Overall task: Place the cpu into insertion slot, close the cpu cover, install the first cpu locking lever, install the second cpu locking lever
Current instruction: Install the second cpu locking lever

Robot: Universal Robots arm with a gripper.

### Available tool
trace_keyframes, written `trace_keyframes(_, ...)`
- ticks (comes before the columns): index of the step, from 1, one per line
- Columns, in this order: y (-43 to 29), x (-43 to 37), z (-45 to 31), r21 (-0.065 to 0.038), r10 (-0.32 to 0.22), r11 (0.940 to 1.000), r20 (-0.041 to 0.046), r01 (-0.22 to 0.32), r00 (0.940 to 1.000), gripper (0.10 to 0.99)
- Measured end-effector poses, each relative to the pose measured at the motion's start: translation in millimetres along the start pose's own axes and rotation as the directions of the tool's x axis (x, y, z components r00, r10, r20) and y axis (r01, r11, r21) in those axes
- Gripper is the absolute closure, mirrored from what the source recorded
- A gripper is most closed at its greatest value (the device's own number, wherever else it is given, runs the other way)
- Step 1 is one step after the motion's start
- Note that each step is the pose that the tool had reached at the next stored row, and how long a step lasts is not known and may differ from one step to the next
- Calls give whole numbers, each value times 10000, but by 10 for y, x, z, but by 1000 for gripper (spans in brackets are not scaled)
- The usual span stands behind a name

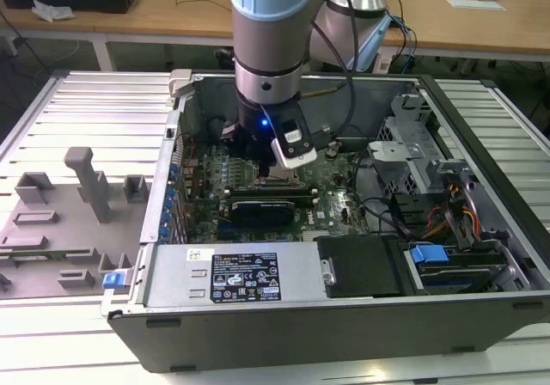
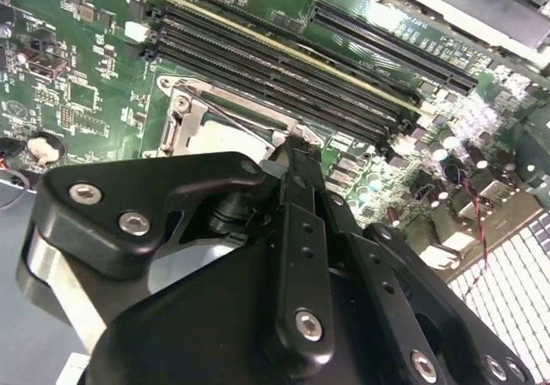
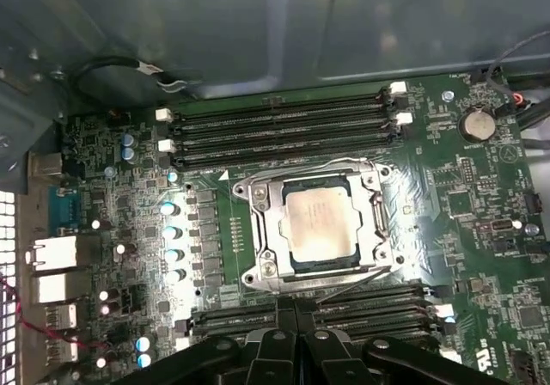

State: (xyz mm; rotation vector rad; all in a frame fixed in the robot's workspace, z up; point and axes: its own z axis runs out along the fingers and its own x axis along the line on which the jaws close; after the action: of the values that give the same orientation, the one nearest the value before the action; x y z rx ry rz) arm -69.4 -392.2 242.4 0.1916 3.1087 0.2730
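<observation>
end effector (image 3: 296,338): I'm hovering just beside the socket, fingertips squeezed together, gripping nothing
cpu (image 3: 320,223): it's sitting flat in the insertion slot (image 3: 258,230), silver top showing
cpu cover (image 3: 374,222): it's lying down around the chip, framing it
memory slots (image 3: 284,127): they're running along both sides of the socket
case (image 1: 284,325): it's lying open on the worktop (image 1: 51,101)

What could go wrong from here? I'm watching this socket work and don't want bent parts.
1. The gripper hangs close beside the cpu cover, which lies over the cpu; a push off-centre may skew it.
2. Memory slots flank the socket closely, so a sideways slip might strike them.
</observation>
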Motion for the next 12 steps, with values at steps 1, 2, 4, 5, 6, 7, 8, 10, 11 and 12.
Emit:
trace_keyframes(1,-6,6,40,-23,-8,10000,-4,8,10000,980)
trace_keyframes(2,-9,12,59,-37,-14,10000,-7,14,10000,980)
trace_keyframes(4,-15,27,92,-65,-24,10000,-12,24,10000,980)
trace_keyframes(5,-16,36,105,-75,-27,10000,-14,27,10000,980)
trace_keyframes(6,-21,53,130,-92,-34,10000,-18,33,10000,980)
trace_keyframes(7,-29,68,163,-109,-38,9999,-20,38,10000,980)
trace_keyframes(8,-33,73,184,-125,-40,9999,-23,40,10000,980)
trace_keyframes(10,-41,84,221,-164,-42,9999,-27,42,10000,980)
trace_keyframes(11,-45,94,240,-194,-44,9998,-32,43,10000,980)
trace_keyframes(12,-47,101,253,-207,-45,9998,-33,44,10000,980)
